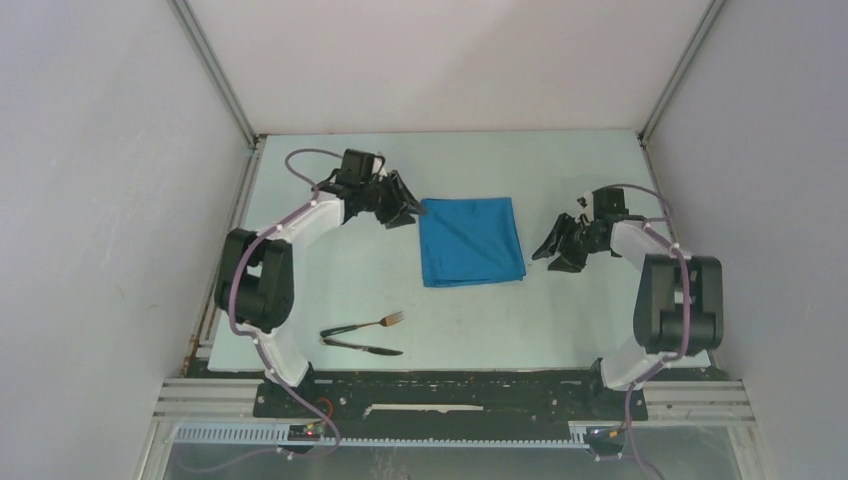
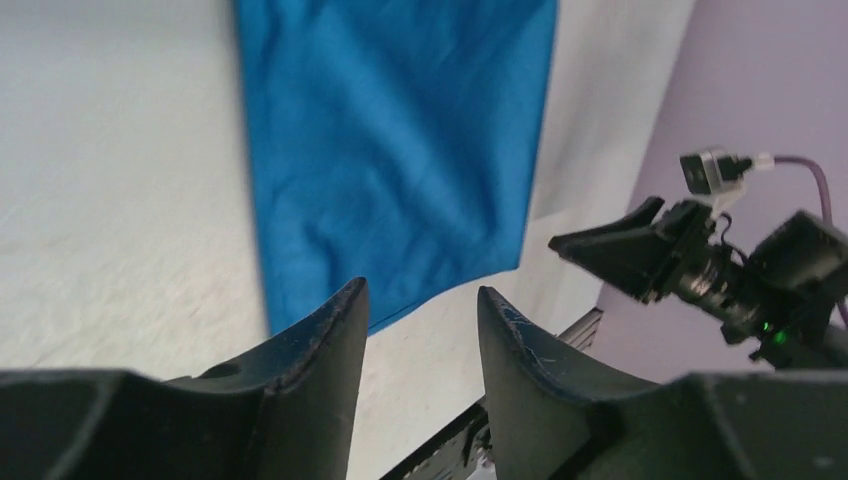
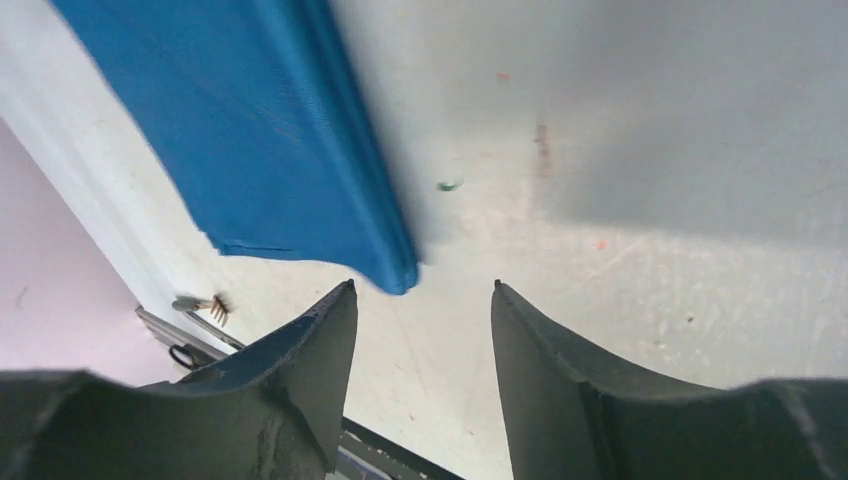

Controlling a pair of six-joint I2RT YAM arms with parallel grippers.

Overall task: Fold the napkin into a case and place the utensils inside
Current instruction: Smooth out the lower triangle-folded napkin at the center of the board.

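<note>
i saw the bright blue cloth napkin [image 1: 471,240] lying folded between my left gripper [image 1: 412,211] and right gripper [image 1: 547,248], both spread apart and empty, and judged it limp, best pinched at a corner.

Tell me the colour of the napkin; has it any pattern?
The napkin is plain bright blue, unpatterned; clearest in left wrist view.

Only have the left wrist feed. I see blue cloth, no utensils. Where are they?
Observer: The top view shows the fork and knife side by side on the table, near the left arm's base and apart from the napkin.
Operator: Right gripper holding cloth?
Observer: No. The right wrist view shows the right gripper open and empty, just off a napkin corner.
</note>
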